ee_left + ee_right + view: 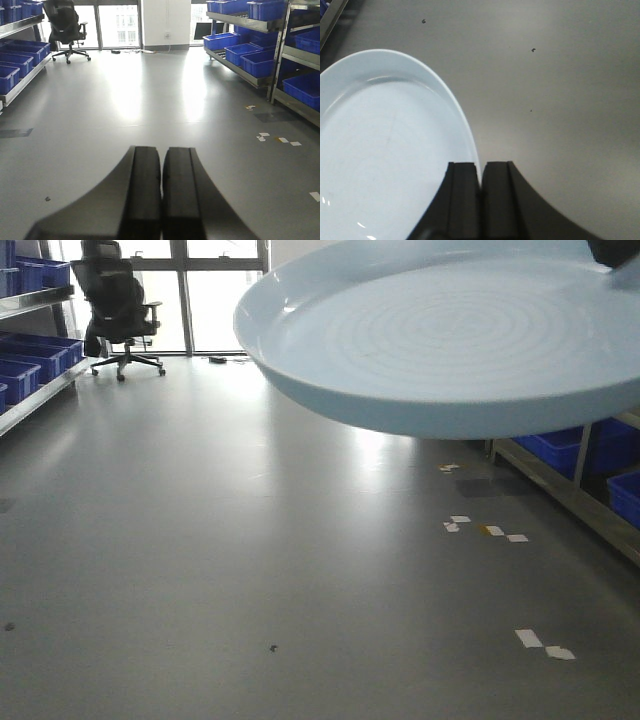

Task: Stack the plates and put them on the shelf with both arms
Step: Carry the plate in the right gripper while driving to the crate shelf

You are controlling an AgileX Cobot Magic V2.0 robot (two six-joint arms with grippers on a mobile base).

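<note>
Front view shares chair (112, 290) with left-wrist view, plate (450, 340) with downward-looking right-wrist view.

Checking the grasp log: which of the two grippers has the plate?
The right gripper: its jaws are pinched on the rim of the plate. The left gripper is shut on nothing.

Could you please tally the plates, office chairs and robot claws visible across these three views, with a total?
Plates: 1, the plate, gripped at its rim by the right claw
Office chairs: 1, the office chair by the windows
Claws: 2, the left claw, closed on nothing, and the right claw
Total: 4
</note>
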